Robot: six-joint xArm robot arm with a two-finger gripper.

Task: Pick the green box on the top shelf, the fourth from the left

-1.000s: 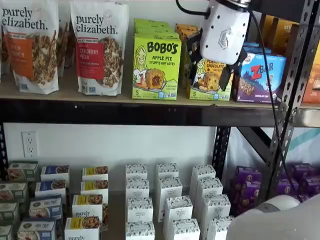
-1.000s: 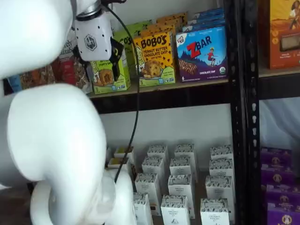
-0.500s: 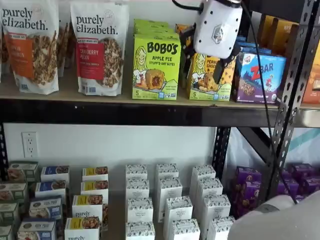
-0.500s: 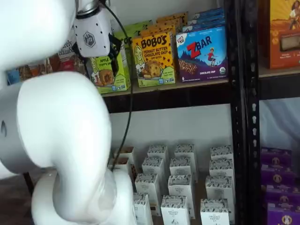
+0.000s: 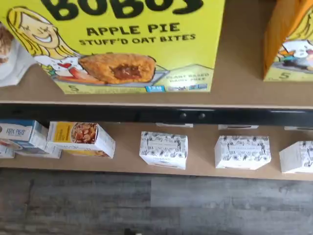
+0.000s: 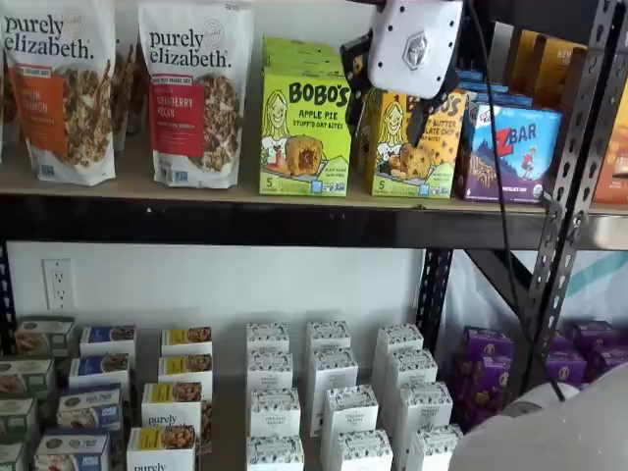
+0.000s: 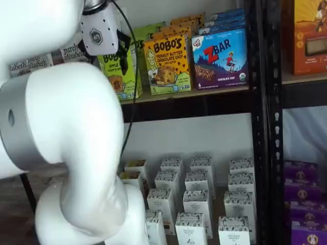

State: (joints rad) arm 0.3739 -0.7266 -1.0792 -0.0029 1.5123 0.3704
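The green box (image 6: 306, 132) stands upright on the top shelf (image 6: 196, 221), a lime-green Bobo's Apple Pie carton with more like it behind. It also shows in a shelf view (image 7: 122, 71), partly behind the gripper, and fills the wrist view (image 5: 122, 44) above the black beam (image 5: 161, 115). My gripper (image 6: 386, 88) hangs in front of the shelf just right of the green box, its white body over the yellow-orange Bobo's box (image 6: 417, 147). Its black fingers (image 6: 354, 64) stand apart on either side of the body, open and empty; it shows too in a shelf view (image 7: 102, 51).
Purely Elizabeth bags (image 6: 191, 93) stand left of the green box, a blue ZBar box (image 6: 510, 147) at the right. A black perforated upright (image 6: 579, 147) stands at the right. Small white cartons (image 6: 334, 392) fill the lower level. The white arm (image 7: 66, 143) blocks part of one shelf view.
My gripper has moved up and to the left, from in front of the yellow-orange box toward the green box. Nothing on the shelf has moved.
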